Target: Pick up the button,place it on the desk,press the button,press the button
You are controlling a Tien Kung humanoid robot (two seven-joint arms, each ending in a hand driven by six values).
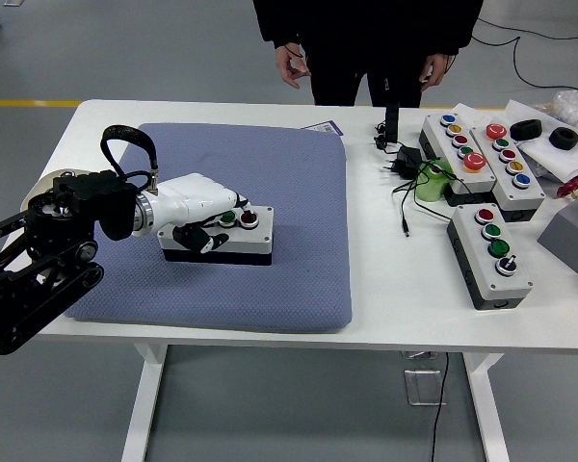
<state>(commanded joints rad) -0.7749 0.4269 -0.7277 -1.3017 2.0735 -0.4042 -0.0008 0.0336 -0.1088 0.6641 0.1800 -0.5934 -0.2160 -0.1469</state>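
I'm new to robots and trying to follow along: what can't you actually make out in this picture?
- Head view: the left end of the button box lies under the left hand, so any button there is hidden.
- Whether a fingertip is pressing a button: too small.
- Right arm: outside the picture.
- Person: cut off by the top edge.

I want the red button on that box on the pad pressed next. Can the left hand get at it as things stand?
Probably yes. The left hand lies over the button box on the blue pad, a fingertip over the red button, which is partly covered, nothing between.
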